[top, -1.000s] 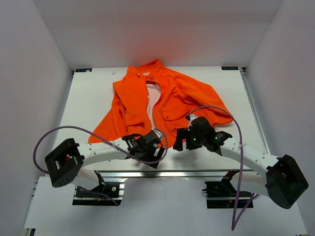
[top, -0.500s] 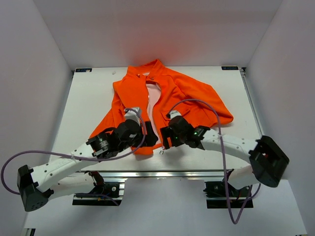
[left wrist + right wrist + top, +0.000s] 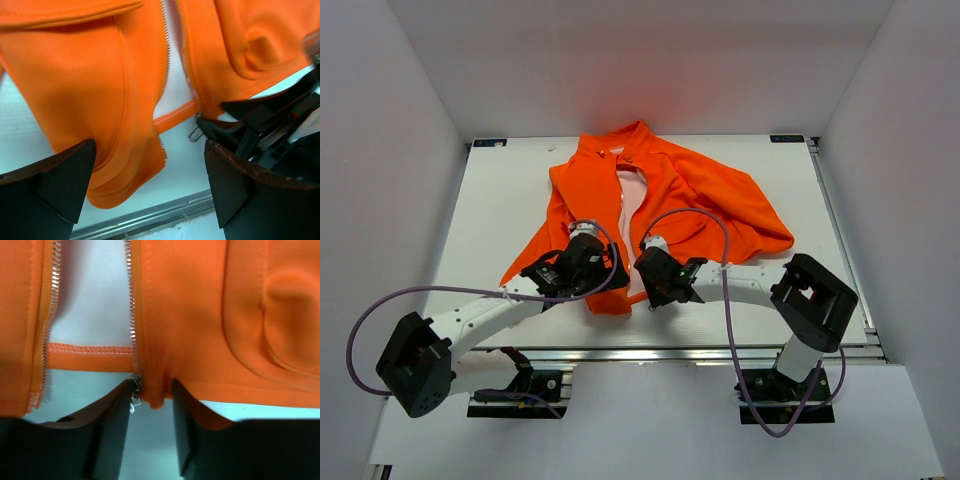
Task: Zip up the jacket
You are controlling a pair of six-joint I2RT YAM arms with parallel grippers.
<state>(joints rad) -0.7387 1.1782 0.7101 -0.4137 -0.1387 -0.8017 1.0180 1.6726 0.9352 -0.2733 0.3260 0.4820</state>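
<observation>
The orange jacket (image 3: 670, 195) lies flat on the white table with its front unzipped and pale lining showing. In the right wrist view my right gripper (image 3: 152, 390) is closing on a bunched fold of the jacket's right bottom hem (image 3: 159, 390). The zipper slider (image 3: 135, 387) hangs just beside its left finger (image 3: 112, 435). My left gripper (image 3: 149, 150) stands open over the left front panel's lower corner (image 3: 120, 165), holding nothing. The two rows of zipper teeth (image 3: 165, 60) stay apart. From above, the two grippers (image 3: 610, 272) (image 3: 645, 275) sit side by side at the jacket's bottom edge.
The right gripper's black body (image 3: 250, 125) sits close against my left gripper's right finger (image 3: 235, 185). The table's metal front rail (image 3: 700, 352) runs just below the hem. Purple cables (image 3: 690, 215) loop over the arms. White walls enclose the table (image 3: 500, 200).
The left gripper has moved up and back from the table's front, and the right one left and down to the jacket's bottom hem. The right gripper is closing from open onto the hem by the slider. The left gripper stays open.
</observation>
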